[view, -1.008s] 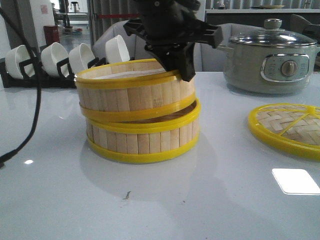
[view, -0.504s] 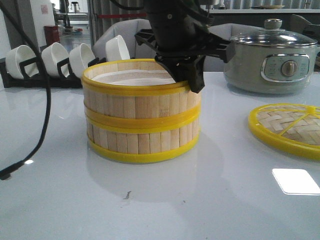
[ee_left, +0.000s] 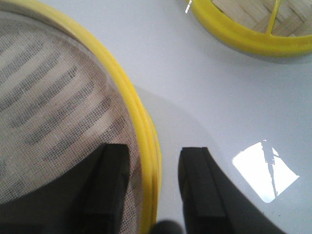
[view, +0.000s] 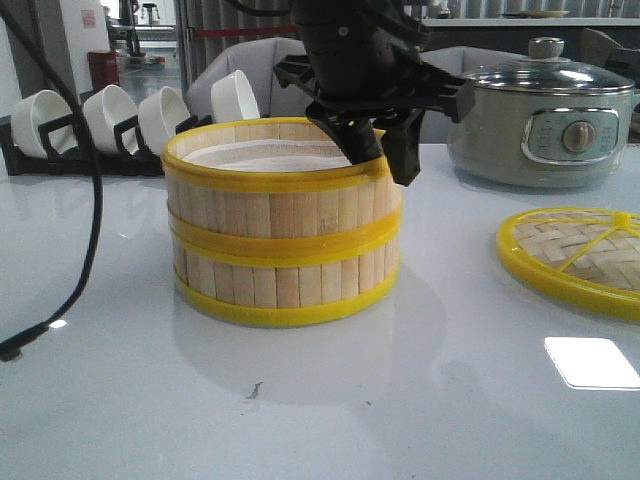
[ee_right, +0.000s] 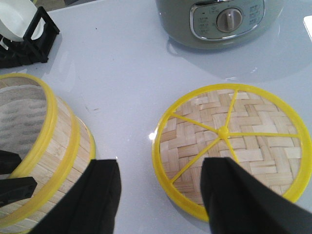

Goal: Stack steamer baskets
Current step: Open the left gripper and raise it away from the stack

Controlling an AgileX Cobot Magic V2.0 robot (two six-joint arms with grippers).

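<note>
Two steamer baskets stand stacked at the table's middle, the upper basket [view: 270,195] level on the lower basket [view: 285,280]. My left gripper [view: 385,160] hangs over the right rim of the upper basket. In the left wrist view the left gripper [ee_left: 153,153] is open, one finger [ee_left: 109,170] above the white liner [ee_left: 48,97] and the other outside the yellow rim, with a gap on both sides. My right gripper [ee_right: 161,165] is open and holds nothing, above bare table between the stack [ee_right: 44,161] and the lid.
A flat woven-bamboo lid [view: 575,255] lies right of the stack. A grey-green electric pot [view: 540,115] stands at the back right. A black rack of white bowls [view: 100,125] is at the back left. A black cable [view: 85,230] hangs down on the left.
The upper basket was tilted in my left gripper's hold, then settled level on the lower one. The left jaws have since spread apart off the rim.
</note>
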